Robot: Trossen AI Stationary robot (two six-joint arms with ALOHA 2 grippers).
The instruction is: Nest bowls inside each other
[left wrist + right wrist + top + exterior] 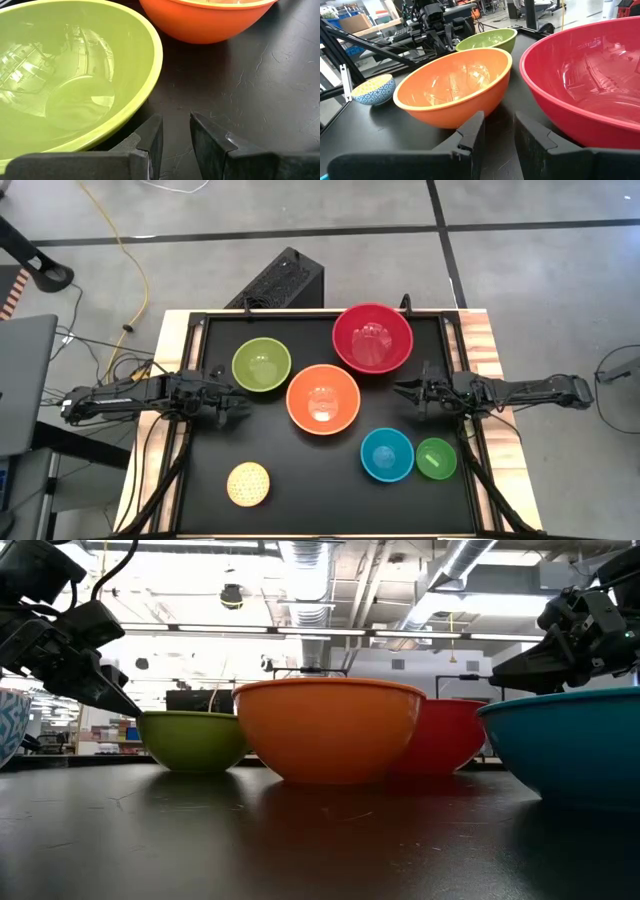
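Note:
Six bowls stand apart, each on its base, on the black mat (310,510): red (372,338) at the far right, orange (322,398) in the middle, lime green (261,364) at the far left, blue (387,454) and small green (436,458) at the near right, and pale yellow patterned (248,484) at the near left. My left gripper (243,406) hovers at the mat's left side, just near of the lime green bowl (65,75), its fingers slightly open and empty. My right gripper (400,390) hovers at the right side between the red bowl (590,85) and the orange bowl (455,87), also slightly open and empty.
A black box (283,280) stands beyond the table's far edge. Wooden table strips (490,340) and black frame rails border the mat. Bare mat lies between the yellow and blue bowls. Cables run along the floor at the left.

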